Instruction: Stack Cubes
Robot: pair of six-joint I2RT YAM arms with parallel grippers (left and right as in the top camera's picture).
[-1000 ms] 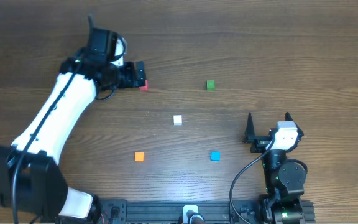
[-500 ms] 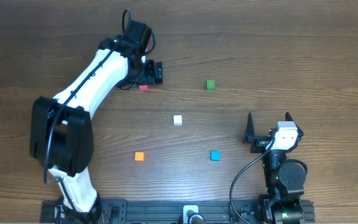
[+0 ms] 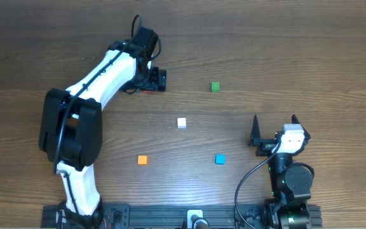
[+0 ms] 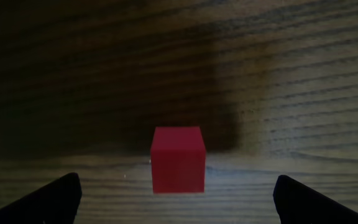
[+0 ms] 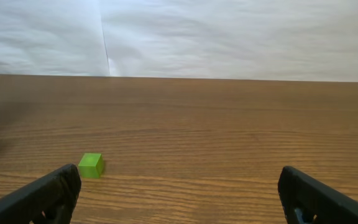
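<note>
while the right claw (image 3: 274, 118) sits open, left claw (image 3: 159, 79) gapes over red cube (image 4: 178, 168).

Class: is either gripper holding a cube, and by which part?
Nothing is held. The left gripper is open, the red cube between its fingers untouched; the right gripper is open and empty.

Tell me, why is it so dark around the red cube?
Left wrist view: a heavy shadow covers the table around the red cube, probably from the left arm overhead. Right wrist view: bright and even around the green cube.
</note>
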